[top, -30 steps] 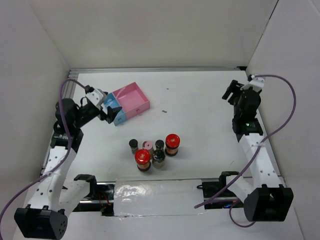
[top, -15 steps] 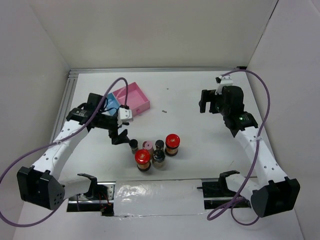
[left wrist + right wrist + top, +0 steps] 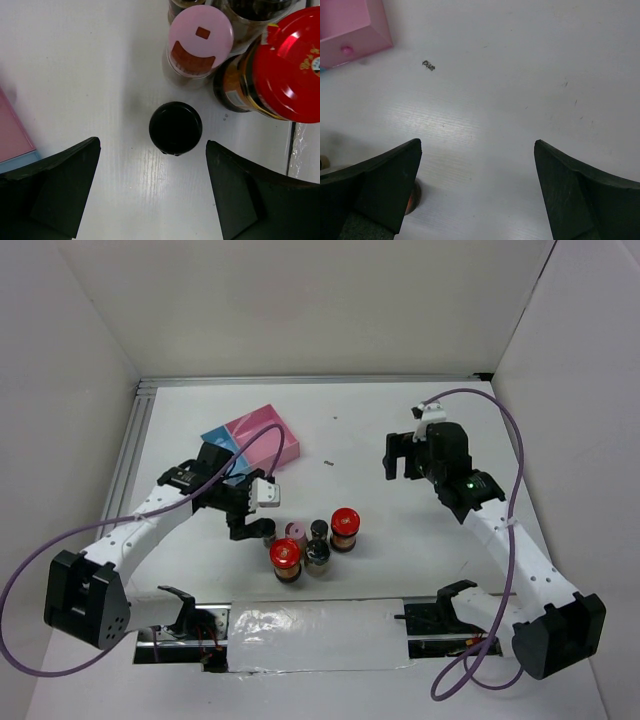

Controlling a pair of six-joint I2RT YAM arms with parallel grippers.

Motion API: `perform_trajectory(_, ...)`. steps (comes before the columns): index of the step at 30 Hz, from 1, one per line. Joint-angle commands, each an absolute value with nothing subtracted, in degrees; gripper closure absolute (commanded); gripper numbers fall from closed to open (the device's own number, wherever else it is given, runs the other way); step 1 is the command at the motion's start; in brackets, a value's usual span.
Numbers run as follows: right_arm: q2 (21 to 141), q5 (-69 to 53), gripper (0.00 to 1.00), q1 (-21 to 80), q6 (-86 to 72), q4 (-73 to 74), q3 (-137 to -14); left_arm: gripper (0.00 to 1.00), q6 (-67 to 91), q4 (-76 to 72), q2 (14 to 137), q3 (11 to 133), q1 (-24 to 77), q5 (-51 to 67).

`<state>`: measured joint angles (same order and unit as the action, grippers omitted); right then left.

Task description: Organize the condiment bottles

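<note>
The condiment bottles stand in a cluster near the table's front middle. Two have red lids, one has a pink cap, and three dark ones have black caps. My left gripper hovers open just above the leftmost black-capped bottle, which stands ahead of the fingers and between their lines, untouched. The pink cap and a red lid lie just beyond it. My right gripper is open over bare table, holding nothing.
The pink-and-blue divided tray sits at the back left, partly behind the left arm; its pink corner shows in the right wrist view. A small dark speck lies on the table. White walls close in three sides.
My left arm swung away from the tray and down over the leftmost black-capped bottle. The right arm moved from the right edge toward the middle.
</note>
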<state>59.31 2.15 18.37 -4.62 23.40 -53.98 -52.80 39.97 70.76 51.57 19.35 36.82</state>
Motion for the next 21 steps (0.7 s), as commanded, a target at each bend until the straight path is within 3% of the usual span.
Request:
perform_trajectory(1, 58.1, 4.2, 0.0, 19.8, -5.3, 24.2, -54.1, 0.01, -54.4, 37.5, 73.0, 53.7, 20.0, 37.6)
perform_trajectory(11, 57.8, 9.2, 0.0, 21.0, -4.8, 25.2, -53.8, 0.06, -55.1, 38.3, 73.7, 51.8, 22.3, 39.2)
perform_trajectory(21, 59.2, 11.8, 0.0, 21.0, -4.0, 25.8, -54.6, 0.32, -55.9, 39.0, 74.7, 51.7, 23.6, 38.2)
